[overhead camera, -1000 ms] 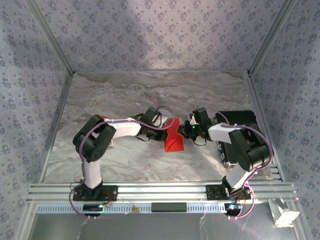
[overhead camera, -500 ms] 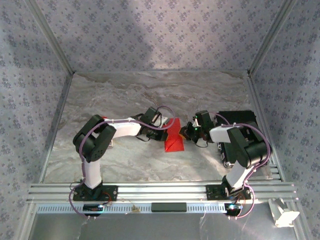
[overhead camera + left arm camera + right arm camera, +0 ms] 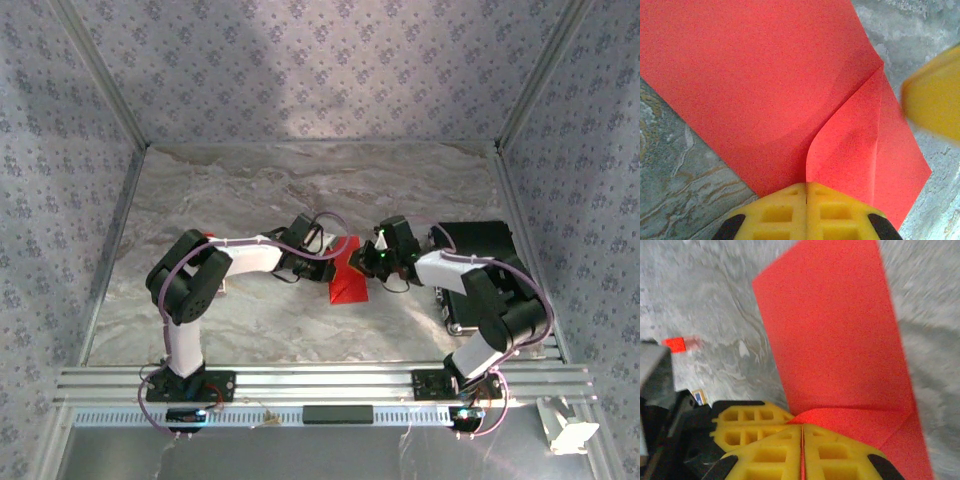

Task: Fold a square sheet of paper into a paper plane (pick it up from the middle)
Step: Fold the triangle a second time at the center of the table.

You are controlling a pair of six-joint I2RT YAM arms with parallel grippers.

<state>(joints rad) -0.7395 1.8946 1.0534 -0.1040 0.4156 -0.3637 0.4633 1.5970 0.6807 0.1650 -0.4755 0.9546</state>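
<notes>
The red sheet of paper (image 3: 347, 281) lies on the marbled table between the two arms, partly folded, with one corner flap turned over (image 3: 850, 145). My left gripper (image 3: 806, 186) is shut, and the flap's curled edge runs into the seam between its yellow fingers. From the opposite side my right gripper (image 3: 802, 427) is slightly open at the paper's near edge, a thin red line showing between its fingers. In the top view the left gripper (image 3: 336, 259) and right gripper (image 3: 367, 262) face each other across the sheet's middle. No pointed dart shape has been formed.
A black box (image 3: 478, 262) stands partly under the right arm. A small red piece (image 3: 676, 344) and a small printed card (image 3: 699, 396) lie on the table behind the left gripper's fingers (image 3: 742, 426). Patterned walls enclose the table.
The right wrist pulled back a little, then swung in again toward the paper. The left arm and the sheet have stayed where they were.
</notes>
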